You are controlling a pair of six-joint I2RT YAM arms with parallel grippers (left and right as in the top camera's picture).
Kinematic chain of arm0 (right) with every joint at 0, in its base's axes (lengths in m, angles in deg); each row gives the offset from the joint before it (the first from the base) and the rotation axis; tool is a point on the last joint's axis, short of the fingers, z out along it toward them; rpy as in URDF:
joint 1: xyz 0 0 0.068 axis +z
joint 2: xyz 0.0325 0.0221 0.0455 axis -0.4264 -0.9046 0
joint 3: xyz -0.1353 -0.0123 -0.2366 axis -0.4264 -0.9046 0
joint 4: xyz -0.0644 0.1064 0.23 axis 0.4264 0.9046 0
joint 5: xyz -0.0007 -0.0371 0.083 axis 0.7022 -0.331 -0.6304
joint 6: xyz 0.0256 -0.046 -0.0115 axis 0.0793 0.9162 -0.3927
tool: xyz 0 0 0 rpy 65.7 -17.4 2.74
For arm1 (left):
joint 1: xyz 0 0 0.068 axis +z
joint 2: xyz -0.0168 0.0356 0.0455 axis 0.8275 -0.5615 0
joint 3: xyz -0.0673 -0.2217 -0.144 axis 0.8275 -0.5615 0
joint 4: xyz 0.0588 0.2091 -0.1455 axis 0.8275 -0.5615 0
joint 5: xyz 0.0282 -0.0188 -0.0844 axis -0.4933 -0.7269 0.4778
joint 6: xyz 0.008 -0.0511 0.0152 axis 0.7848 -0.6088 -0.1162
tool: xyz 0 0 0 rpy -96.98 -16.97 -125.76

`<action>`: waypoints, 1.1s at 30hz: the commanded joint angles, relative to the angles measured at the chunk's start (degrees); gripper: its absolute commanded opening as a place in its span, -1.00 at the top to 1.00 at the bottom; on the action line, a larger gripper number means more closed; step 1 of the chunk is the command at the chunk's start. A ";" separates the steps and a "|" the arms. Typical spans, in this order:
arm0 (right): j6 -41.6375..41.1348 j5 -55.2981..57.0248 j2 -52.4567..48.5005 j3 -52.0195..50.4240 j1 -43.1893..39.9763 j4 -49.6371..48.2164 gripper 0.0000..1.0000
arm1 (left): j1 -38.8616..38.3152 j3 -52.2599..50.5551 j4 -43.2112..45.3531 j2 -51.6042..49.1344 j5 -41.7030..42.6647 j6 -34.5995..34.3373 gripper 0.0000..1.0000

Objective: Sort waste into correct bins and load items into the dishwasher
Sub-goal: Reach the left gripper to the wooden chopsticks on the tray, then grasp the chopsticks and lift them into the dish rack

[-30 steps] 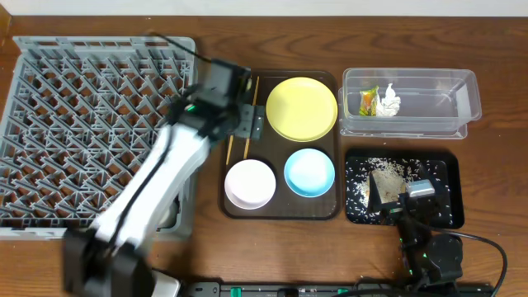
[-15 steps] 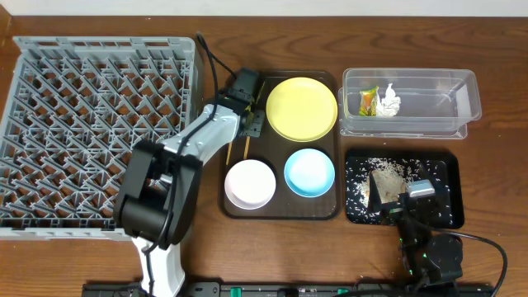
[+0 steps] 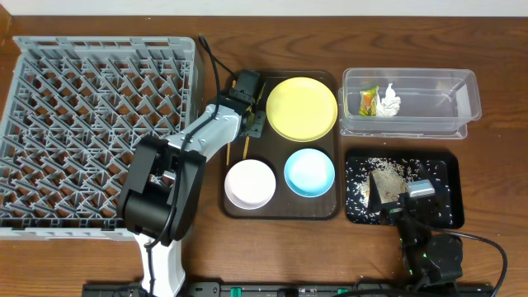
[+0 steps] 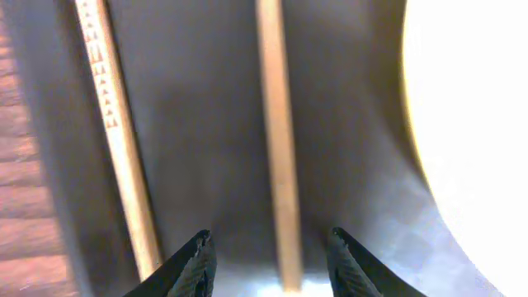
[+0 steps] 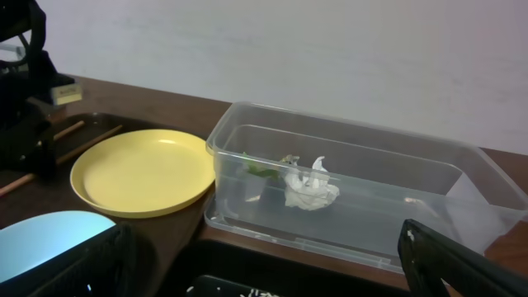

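Observation:
My left gripper (image 3: pixel 246 92) is open and low over the left side of the brown serving tray. In the left wrist view its jaws (image 4: pixel 272 247) straddle one wooden chopstick (image 4: pixel 278 148); the other chopstick (image 4: pixel 115 124) lies just outside the left finger. The chopsticks (image 3: pixel 245 145) lie beside the yellow plate (image 3: pixel 302 108). The light-blue bowl (image 3: pixel 309 172) and white bowl (image 3: pixel 250 183) sit on the same tray. The clear tub (image 3: pixel 450 103) holds the wrapper (image 3: pixel 368 101) and tissue (image 3: pixel 389 101). My right gripper (image 3: pixel 388 188) is open and empty over the black tray (image 3: pixel 441 165), which holds rice crumbs (image 3: pixel 360 188).
The grey dish rack (image 3: pixel 91 124) stands at the left with nothing in it. The brown serving tray (image 3: pixel 280 210) is in the middle. In the right wrist view the tub (image 5: pixel 355 223) stands right of the plate (image 5: pixel 140 169).
My left arm has bent and come down low, its gripper already over the chopsticks before. The right arm has not moved.

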 commanded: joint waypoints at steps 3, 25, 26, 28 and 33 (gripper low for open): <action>0.57 -0.26 0.31 -0.24 -0.68 -0.04 -0.98 | 0.13 -0.28 0.83 0.48 5.42 -2.01 0.10; 0.57 -0.26 0.28 -0.24 -0.68 -0.04 -0.99 | 0.92 -0.24 -7.98 1.79 6.71 -2.69 0.87; 0.57 -0.26 0.28 -0.24 -0.68 -0.07 -0.99 | 1.16 0.61 -9.35 3.15 6.71 -2.69 0.88; 0.57 -0.26 0.28 -0.24 -0.68 -0.04 -0.98 | 1.64 2.12 -11.74 6.54 6.69 -2.69 0.88; 0.57 -0.26 0.28 -0.24 -0.68 -0.04 -0.99 | 2.43 3.69 -14.67 16.06 6.40 -2.32 0.88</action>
